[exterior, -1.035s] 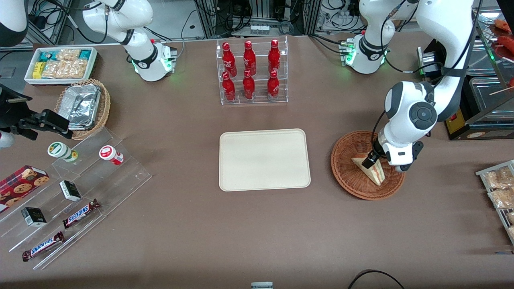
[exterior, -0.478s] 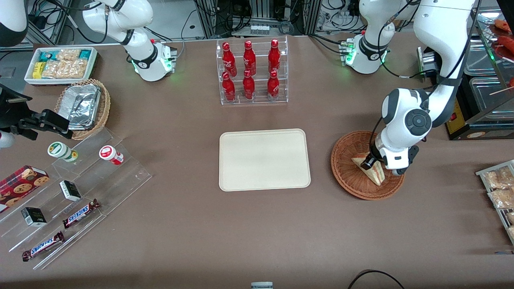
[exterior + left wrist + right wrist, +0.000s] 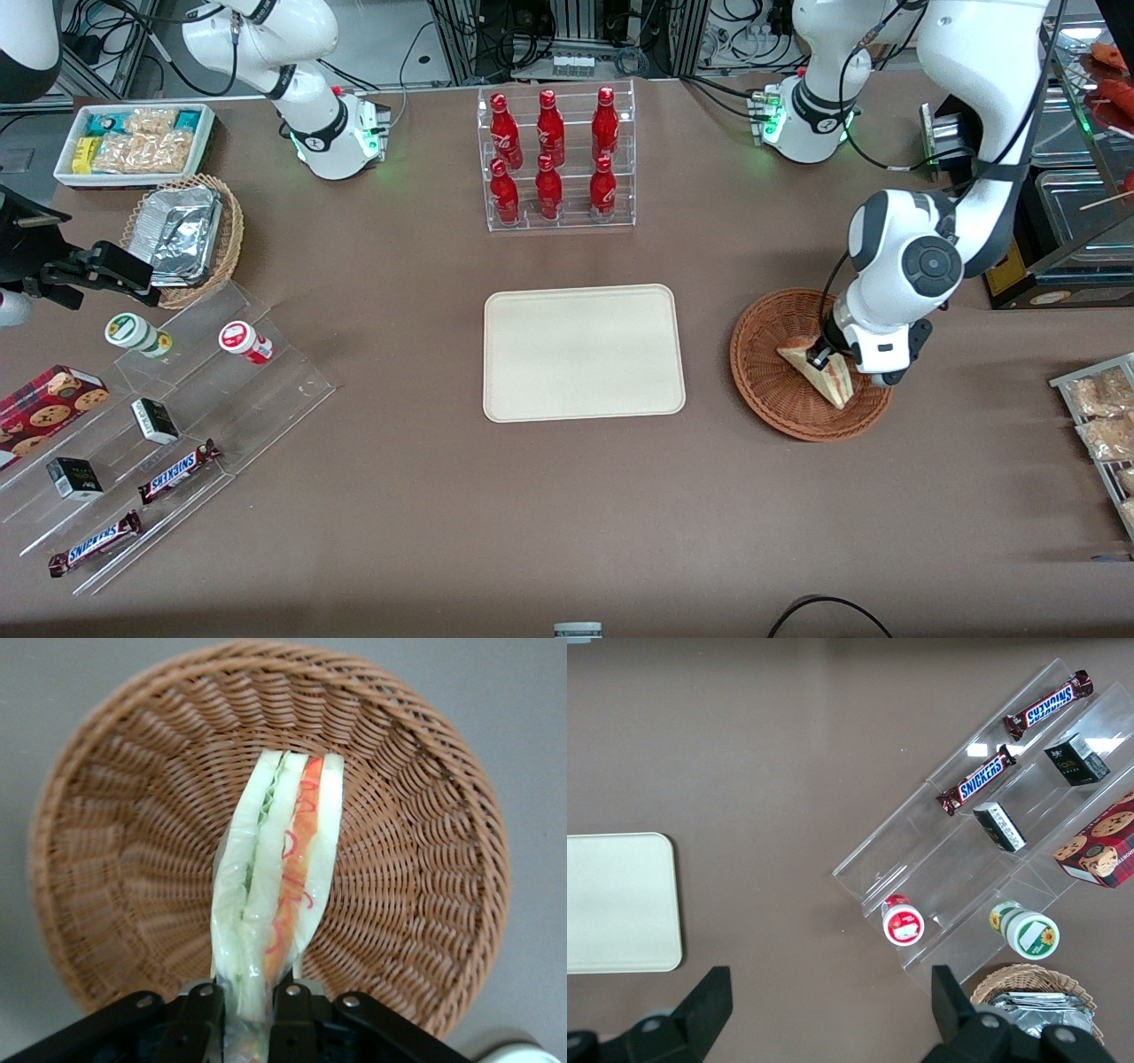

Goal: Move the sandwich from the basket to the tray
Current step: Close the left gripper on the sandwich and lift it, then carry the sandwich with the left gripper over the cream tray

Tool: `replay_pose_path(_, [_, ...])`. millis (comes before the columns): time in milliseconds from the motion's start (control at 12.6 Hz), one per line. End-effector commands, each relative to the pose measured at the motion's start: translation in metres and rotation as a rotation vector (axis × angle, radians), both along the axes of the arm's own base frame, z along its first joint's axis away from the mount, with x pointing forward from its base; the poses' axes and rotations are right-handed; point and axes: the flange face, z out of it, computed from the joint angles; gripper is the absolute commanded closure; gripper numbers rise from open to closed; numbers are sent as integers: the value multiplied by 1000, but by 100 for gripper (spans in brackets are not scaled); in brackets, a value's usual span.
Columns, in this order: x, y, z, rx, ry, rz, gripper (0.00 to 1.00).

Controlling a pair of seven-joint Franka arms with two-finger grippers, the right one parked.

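The clear-wrapped sandwich (image 3: 822, 372) (image 3: 279, 868) shows pale bread with green and red-orange filling and is in the reddish-brown wicker basket (image 3: 771, 390) (image 3: 425, 815). My left gripper (image 3: 819, 358) (image 3: 248, 1010) is shut on the sandwich's narrow end, both black fingers pressing the wrap. In the left wrist view the sandwich stands on edge in the basket; whether it still touches the weave cannot be told. The cream tray (image 3: 532, 390) (image 3: 620, 948) lies flat and bare beside the basket, toward the middle of the table.
A clear rack of red bottles (image 3: 555, 159) stands farther from the front camera than the tray. Toward the parked arm's end are a stepped acrylic stand with snack bars (image 3: 168, 416), a light wicker basket with foil containers (image 3: 182, 235) and a white bin of packets (image 3: 133, 142). Packets on a rack (image 3: 1103, 416) lie near the basket.
The arm's wrist shifted slightly over the basket and back, while the gripper stayed clamped on the sandwich. The sandwich has hardly changed place.
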Motion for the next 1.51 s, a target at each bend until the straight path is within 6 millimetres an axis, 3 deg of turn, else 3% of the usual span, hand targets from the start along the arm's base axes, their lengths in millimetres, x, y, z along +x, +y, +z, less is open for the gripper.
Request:
replay_pose_path(0, [19, -7, 58, 23, 78, -19, 88])
replay_pose_path(80, [27, -12, 68, 23, 115, -48, 88])
replay_pose_path(239, [34, -41, 89, 19, 149, -151, 88])
replay_pose_path(478, [34, -106, 85, 8, 190, -367, 89])
replay_pose_path(637, [35, -145, 70, -13, 197, -468, 91])
replay_pose_path(796, [36, -199, 53, -12, 199, -527, 91])
replay_pose_path(1115, [23, -294, 18, 0, 195, -545, 91])
replay_pose_path(1434, [7, -363, -10, 10, 178, -507, 92])
